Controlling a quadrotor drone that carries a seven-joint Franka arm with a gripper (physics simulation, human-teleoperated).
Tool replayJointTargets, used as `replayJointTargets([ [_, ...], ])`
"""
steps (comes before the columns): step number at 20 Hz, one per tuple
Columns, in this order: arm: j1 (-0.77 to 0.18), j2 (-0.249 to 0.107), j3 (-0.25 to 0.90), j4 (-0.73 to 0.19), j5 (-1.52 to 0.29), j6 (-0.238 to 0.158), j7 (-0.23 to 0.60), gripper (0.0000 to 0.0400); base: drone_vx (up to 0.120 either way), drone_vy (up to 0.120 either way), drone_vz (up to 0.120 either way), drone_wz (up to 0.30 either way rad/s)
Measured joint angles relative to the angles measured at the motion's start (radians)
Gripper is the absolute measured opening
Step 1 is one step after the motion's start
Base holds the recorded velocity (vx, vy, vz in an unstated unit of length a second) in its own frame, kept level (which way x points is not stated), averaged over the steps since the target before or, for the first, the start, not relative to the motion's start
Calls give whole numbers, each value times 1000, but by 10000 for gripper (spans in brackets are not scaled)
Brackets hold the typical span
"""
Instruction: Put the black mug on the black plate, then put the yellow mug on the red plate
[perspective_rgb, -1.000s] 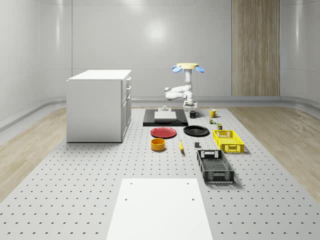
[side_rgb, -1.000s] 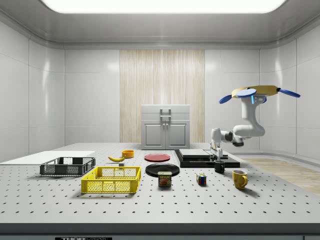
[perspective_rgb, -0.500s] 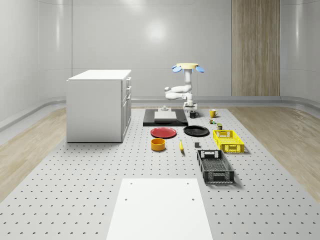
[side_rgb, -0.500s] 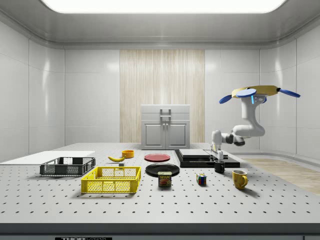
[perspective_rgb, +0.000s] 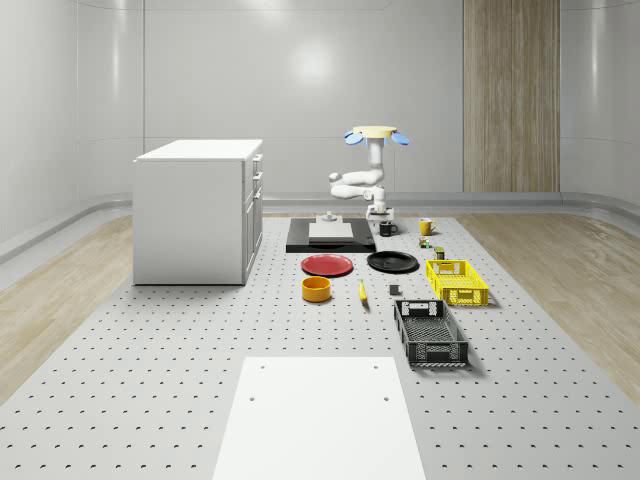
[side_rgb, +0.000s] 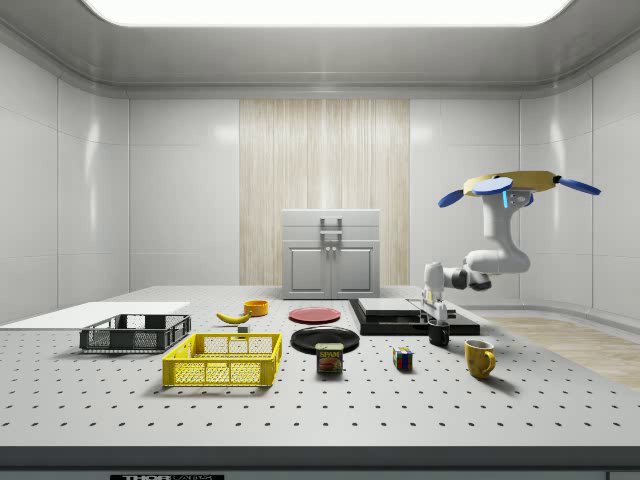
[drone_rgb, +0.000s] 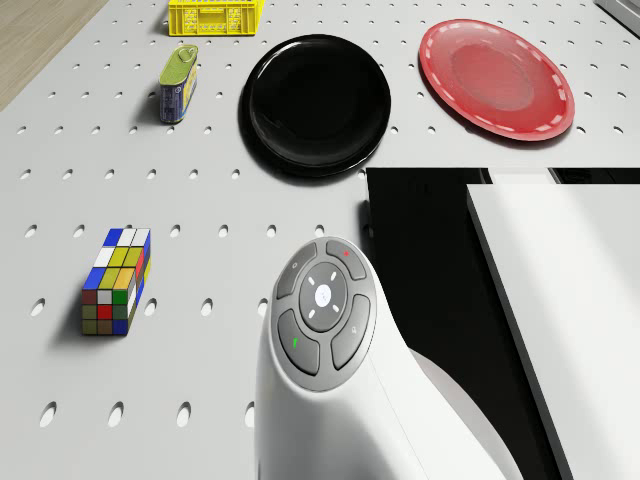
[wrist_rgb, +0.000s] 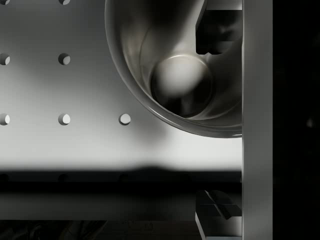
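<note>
Whole-scene camera: high, far back, facing the table's (perspective_rgb: 150, 400) length; drone (perspective_rgb: 376, 133) small at 12 o'clock. Side camera: low at table edge, looking across; drone (side_rgb: 520, 183) at 2 o'clock. Drone camera: looks forward and down, close on black plate (drone_rgb: 318, 103) and red plate (drone_rgb: 497, 78), both shared with off-robot views. Wrist camera: very near, looking into black mug (wrist_rgb: 165, 65).

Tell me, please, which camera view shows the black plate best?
The drone view: the black plate lies whole and unobstructed, seen from above beside the red plate. The whole-scene view shows it as a small oval; the side view shows it edge-on, behind the can.
</note>
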Motion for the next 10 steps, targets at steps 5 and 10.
replayJointTargets([
  [5, -1, -9, 0, 0, 2, 9, 1, 187, 0, 0, 0, 0],
  [10, -4, -16, 2, 1, 5, 16, 3, 132, 0, 0, 0, 0],
])
